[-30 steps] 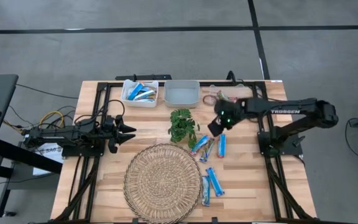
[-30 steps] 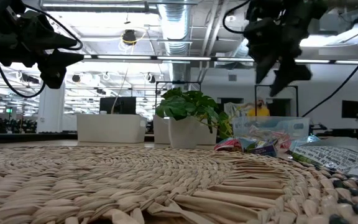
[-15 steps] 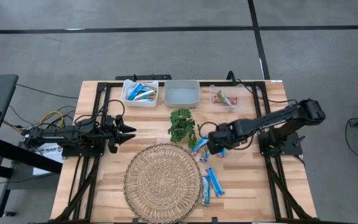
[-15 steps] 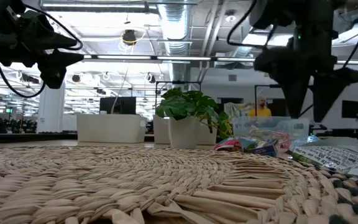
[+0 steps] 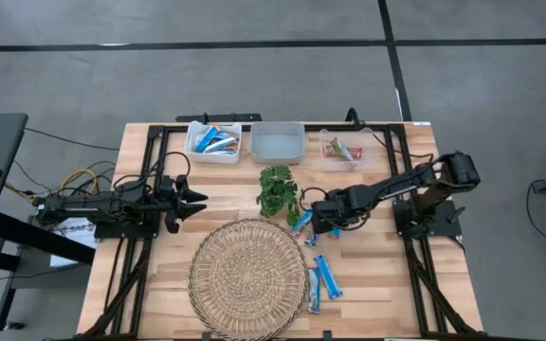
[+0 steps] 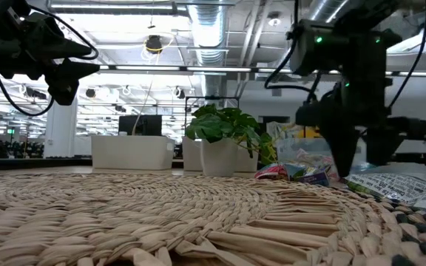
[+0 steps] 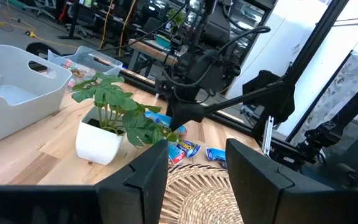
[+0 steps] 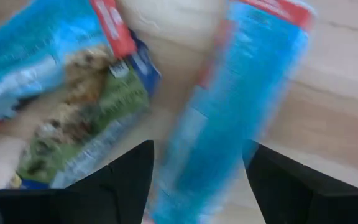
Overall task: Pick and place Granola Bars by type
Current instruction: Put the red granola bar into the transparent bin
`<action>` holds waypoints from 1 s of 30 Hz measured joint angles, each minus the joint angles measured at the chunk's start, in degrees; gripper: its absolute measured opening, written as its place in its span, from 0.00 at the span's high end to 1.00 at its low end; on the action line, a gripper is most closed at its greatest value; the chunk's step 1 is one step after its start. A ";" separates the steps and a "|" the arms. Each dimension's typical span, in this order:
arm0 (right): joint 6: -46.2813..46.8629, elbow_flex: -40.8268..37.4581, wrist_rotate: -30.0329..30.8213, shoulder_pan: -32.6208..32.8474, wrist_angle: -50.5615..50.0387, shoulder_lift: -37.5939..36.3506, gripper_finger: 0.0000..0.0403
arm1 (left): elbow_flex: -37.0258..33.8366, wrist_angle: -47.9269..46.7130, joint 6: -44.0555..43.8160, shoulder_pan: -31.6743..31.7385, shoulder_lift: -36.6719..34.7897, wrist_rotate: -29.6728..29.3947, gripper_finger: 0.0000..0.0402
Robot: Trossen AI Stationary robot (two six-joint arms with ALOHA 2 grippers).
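Observation:
Granola bars lie in a loose cluster beside the small green plant, with a few more by the woven mat's edge. My right gripper is down over the cluster, pointing at the table. In the right wrist view it is open, its fingers on either side of a light-blue bar lying flat on the wood. A blue-and-green bar lies next to it. My left gripper waits open near the table's left side, clear of everything.
Along the far edge stand a white bin holding blue bars, a second white bin and a clear bin with a reddish bar. A round woven mat covers the near middle. The potted plant stands close to my right gripper.
My right gripper has swung from near the clear far bin toward the near edge and slightly left, and has come down onto the bar cluster beside the plant. The bars and the left arm have stayed put.

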 joint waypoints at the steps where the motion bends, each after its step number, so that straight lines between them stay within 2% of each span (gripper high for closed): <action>1: -0.63 0.00 0.00 -0.43 0.75 0.39 0.40 | 0.00 0.00 -0.02 0.00 0.00 0.00 0.62; 5: -2.63 0.06 -0.16 -1.36 1.62 1.22 0.41 | -0.01 0.01 -0.01 0.00 0.01 -0.02 0.62; 8: -2.99 0.04 -0.03 -1.41 1.36 1.26 0.46 | -0.02 0.00 -0.02 0.00 0.00 0.00 0.62; 16: -3.19 -0.05 0.43 -1.41 1.21 1.15 0.75 | 0.00 0.00 -0.02 0.01 0.00 -0.02 0.62; 20: -5.08 -0.07 0.17 -1.43 1.91 0.83 0.84 | 0.00 0.00 0.00 0.02 0.00 -0.02 0.62; 30: -9.52 0.53 1.80 -2.03 3.37 -6.63 0.92 | -0.01 0.00 -0.02 0.01 0.00 0.00 0.62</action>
